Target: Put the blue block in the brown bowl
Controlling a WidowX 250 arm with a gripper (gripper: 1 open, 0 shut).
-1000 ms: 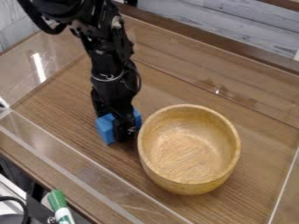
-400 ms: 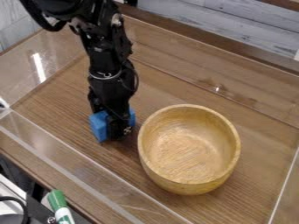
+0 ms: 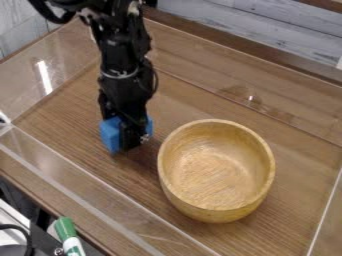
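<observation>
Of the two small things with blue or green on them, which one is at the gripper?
The blue block, at the gripper; the green-and-white marker lies well apart.

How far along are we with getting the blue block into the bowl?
The gripper is down at the blue block and looks closed on it, left of the brown bowl. Nothing has gone in: the bowl's inside is bare. Left to do: carry the block over the rim and release it.

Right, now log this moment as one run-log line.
claw: shut on blue block | block: beside bowl, not in it | brown bowl: upright on table, nothing inside | next: likely lift toward bowl
</observation>
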